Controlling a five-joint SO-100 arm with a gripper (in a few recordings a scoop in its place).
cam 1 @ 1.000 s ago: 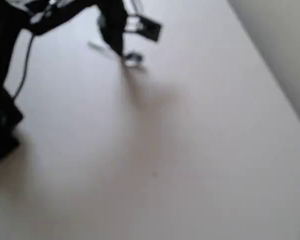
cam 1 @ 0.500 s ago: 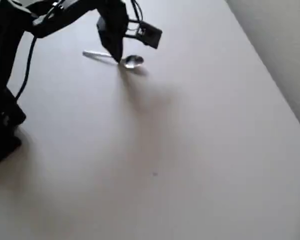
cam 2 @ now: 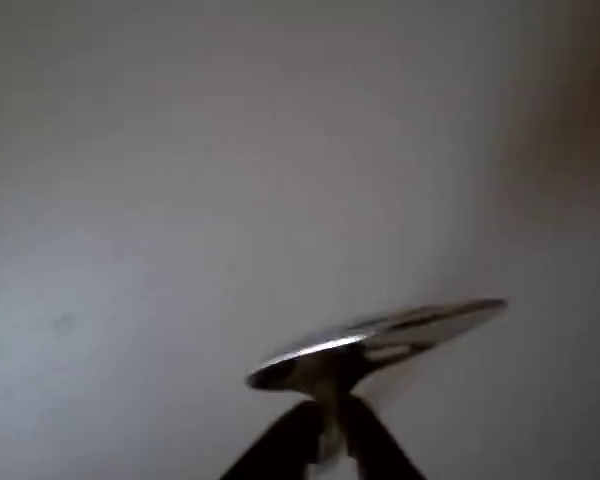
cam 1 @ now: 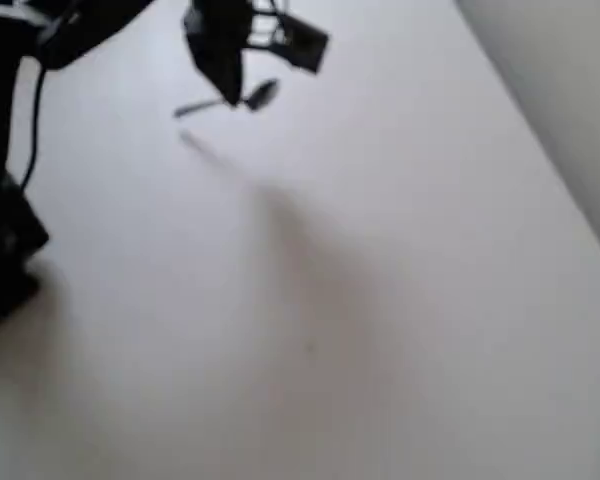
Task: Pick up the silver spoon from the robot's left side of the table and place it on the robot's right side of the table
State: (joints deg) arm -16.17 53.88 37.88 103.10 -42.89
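The silver spoon [cam 1: 260,96] hangs above the white table [cam 1: 400,300] near the top of the overhead view, its handle pointing left and its blurred shadow lying on the tabletop just below it. My black gripper [cam 1: 235,97] comes down from above and is shut on the spoon near the neck, between bowl and handle. In the wrist view the spoon's bowl [cam 2: 380,338] is seen edge-on and tilted, pinched at its neck by my gripper [cam 2: 328,440] at the bottom edge, with the table [cam 2: 180,150] behind it.
The arm's black base [cam 1: 5,250] and a cable [cam 1: 35,140] stand at the left edge of the overhead view. The table's straight edge runs diagonally at the top right, with a grey surface [cam 1: 570,80] beyond it.
The spoon lay on the table under the gripper; now it is lifted off the surface in the shut gripper, and its shadow has separated from it.
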